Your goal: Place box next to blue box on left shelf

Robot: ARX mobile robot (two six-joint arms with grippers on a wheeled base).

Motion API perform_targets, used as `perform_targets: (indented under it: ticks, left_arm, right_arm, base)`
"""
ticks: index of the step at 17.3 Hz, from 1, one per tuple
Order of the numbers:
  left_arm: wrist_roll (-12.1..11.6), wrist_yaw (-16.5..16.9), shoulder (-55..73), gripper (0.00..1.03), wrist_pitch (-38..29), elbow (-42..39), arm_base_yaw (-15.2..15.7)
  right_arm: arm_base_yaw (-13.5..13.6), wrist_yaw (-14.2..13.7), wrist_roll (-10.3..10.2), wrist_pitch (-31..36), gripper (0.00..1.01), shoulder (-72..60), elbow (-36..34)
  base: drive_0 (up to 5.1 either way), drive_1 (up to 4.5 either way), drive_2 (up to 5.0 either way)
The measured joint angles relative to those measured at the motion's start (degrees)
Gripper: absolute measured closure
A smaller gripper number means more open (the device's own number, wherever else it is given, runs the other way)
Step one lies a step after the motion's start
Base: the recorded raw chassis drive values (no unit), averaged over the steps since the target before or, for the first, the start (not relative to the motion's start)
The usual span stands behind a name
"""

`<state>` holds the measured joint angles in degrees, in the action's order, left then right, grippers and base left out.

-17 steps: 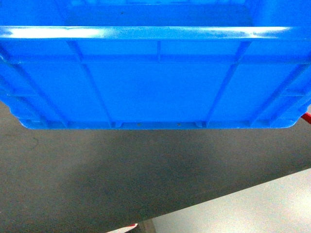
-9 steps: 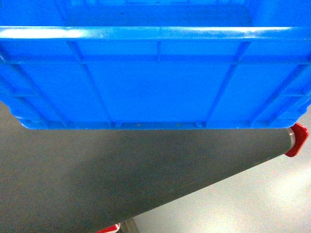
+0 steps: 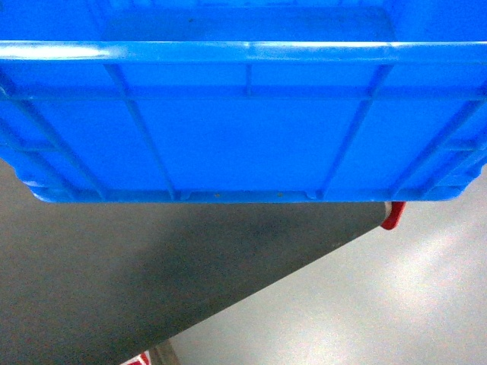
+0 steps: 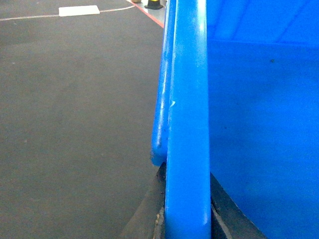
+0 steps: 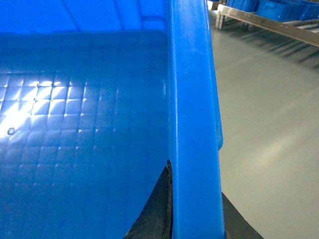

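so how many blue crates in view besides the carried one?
2 at least, both on the metal rack at top right of the right wrist view: one blue plastic crate, another beside it. More may be cropped.

One large blue box fills the head view. Two grippers hold its rim, one on each side: the left gripper and the right gripper, each with two dark fingers astride the rim. Two red pieces show at the dark mat's edge. Far off on a shelf sit at least two more blue crates.
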<state>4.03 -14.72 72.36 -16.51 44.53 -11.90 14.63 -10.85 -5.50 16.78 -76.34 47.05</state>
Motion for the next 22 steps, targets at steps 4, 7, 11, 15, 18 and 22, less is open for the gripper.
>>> perform_targets:
  ticks: [4,7,11,15,18,22]
  left_arm:
    - [0.0,-0.02,0.0,0.94,0.02,0.0,0.0]
    - [0.0,-0.02,0.0,0.94,0.02,0.0,-0.02]
    - [0.0,-0.02,0.0,0.94,0.0,0.0,-0.02]
    - [0.0,-0.04,0.0,0.94,0.02,0.0,-0.02]
    - [0.0,-0.04,0.0,0.94,0.0,0.0,-0.02]
    - [0.0,-0.04,0.0,0.94,-0.02,0.0,-0.02]
  right_arm:
    - [0.0,0.0,0.0,0.0,0.93,0.0,0.0]
    - [0.0,0.0,0.0,0.0,0.93,0.0,0.0]
    - [0.0,0.0,0.0,0.0,0.93,0.0,0.0]
    - [0.0,0.0,0.02,0.0,0.93,0.0,0.0]
    - [0.0,0.0,0.02,0.0,0.93,0.0,0.0]
    - [0.0,0.0,0.02,0.02,0.93,0.0,0.0]
  base:
    - [-1.5,-1.54,-1.5]
    - [-1.6,-1.61,-1.6]
    - [-1.5,-1.48,-1.5]
    - [-1.6,-1.6,-1.6]
    - [-1.5,-1.5,-1.5]
    - [-1.6,-1.58,-1.6]
